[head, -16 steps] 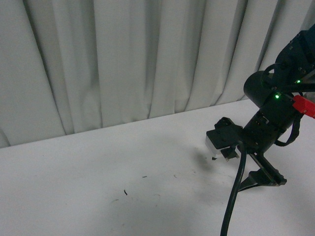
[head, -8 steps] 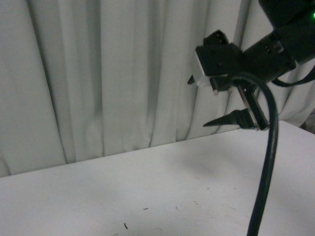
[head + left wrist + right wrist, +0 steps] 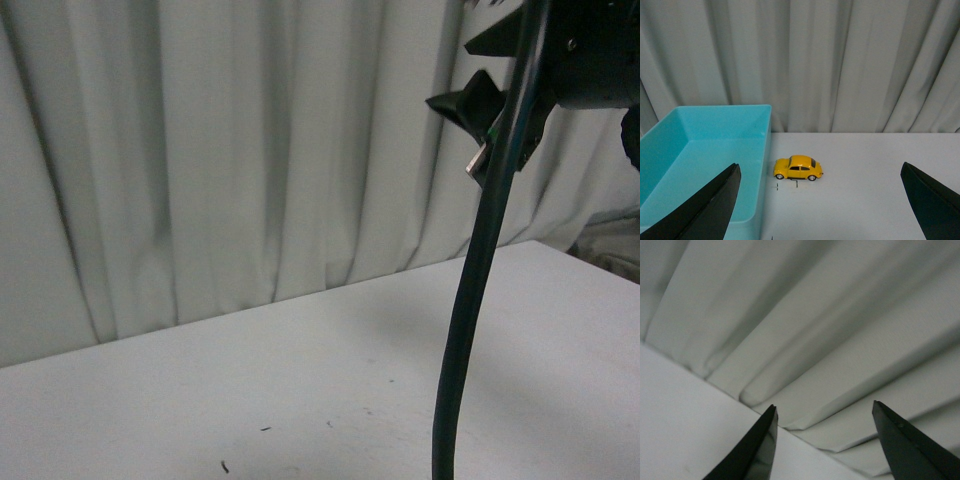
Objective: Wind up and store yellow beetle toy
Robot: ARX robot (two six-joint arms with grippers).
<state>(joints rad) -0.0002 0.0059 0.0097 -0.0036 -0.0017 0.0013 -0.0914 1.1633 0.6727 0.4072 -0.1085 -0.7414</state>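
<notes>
Left wrist view: the glossy, rounded yellow beetle toy [image 3: 798, 168] sits on the matte white table [image 3: 875, 195], just beside the smooth turquoise bin [image 3: 764, 150], outside its wall. My left gripper [image 3: 819, 170] has its tapered black fingers spread wide, holding nothing. My right gripper [image 3: 824, 406] is likewise spread, facing the pleated curtain [image 3: 815, 315].

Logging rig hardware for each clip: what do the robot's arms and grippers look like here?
The left gripper and right gripper have black fingers tapering to points. The right arm is black, with a thick black cable attached.
</notes>
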